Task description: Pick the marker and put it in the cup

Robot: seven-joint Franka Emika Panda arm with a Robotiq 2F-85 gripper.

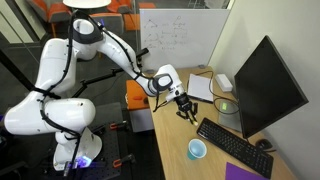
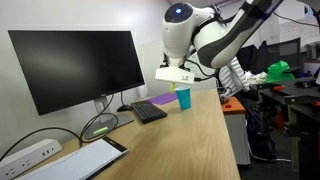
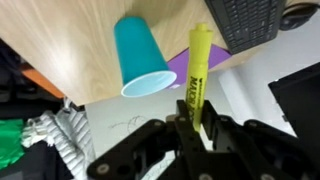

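Yellow marker (image 3: 196, 70) pinched by one end in the tool (image 3: 195, 125), pressed together on it, free end pointing out toward the wooden table (image 3: 90, 50). Held up off the table, apart from the light-blue cup (image 3: 140, 58), which stands upright and empty near the keyboard (image 3: 250, 20) and a purple pad (image 3: 205, 62). Picking judged done. Left to do: carrying over to the cup's mouth, lowering the marker in, letting go.
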